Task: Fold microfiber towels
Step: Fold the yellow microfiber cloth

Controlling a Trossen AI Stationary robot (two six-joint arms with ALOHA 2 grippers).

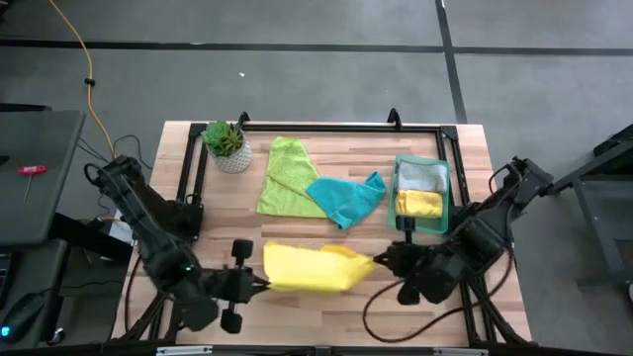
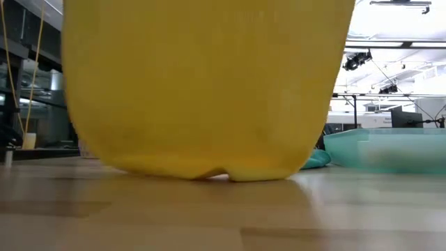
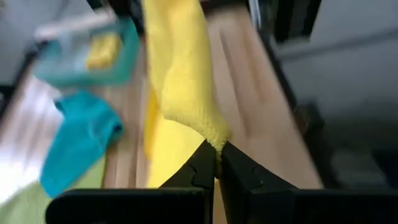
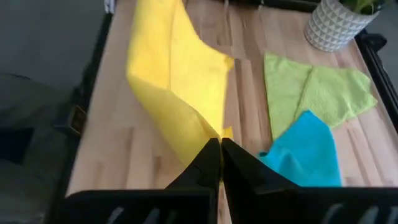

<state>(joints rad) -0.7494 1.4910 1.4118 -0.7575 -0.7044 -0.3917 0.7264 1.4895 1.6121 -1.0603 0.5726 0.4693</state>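
Observation:
A yellow towel (image 1: pixel 307 267) hangs stretched between my two grippers near the table's near edge; its lower fold touches the table in the low view (image 2: pixel 209 173). My left gripper (image 1: pixel 263 284) is shut on its left end, my right gripper (image 1: pixel 377 260) on its right end. A lime green towel (image 1: pixel 287 176) and a teal towel (image 1: pixel 346 198) lie spread on the table behind it. A grey towel (image 1: pixel 423 176) and a yellow towel (image 1: pixel 419 204) lie folded in the green tray (image 1: pixel 441 223). My left gripper pinches a corner of the yellow towel (image 3: pixel 216 138) between its two fingers, coming slanted downward from the table's left. The cloth rises away from the fingers, raised off the table there. My right gripper pinches the towel's opposite corner (image 4: pixel 211 134) between its two fingers, coming slanted downward from the table's right. The cloth runs away from the fingers in a fold, sagging to the table.
A small potted plant (image 1: pixel 226 144) stands at the far left corner. A dark frame (image 1: pixel 326 127) runs along the table's far and side edges. Bare wood lies between the yellow towel and the two spread towels.

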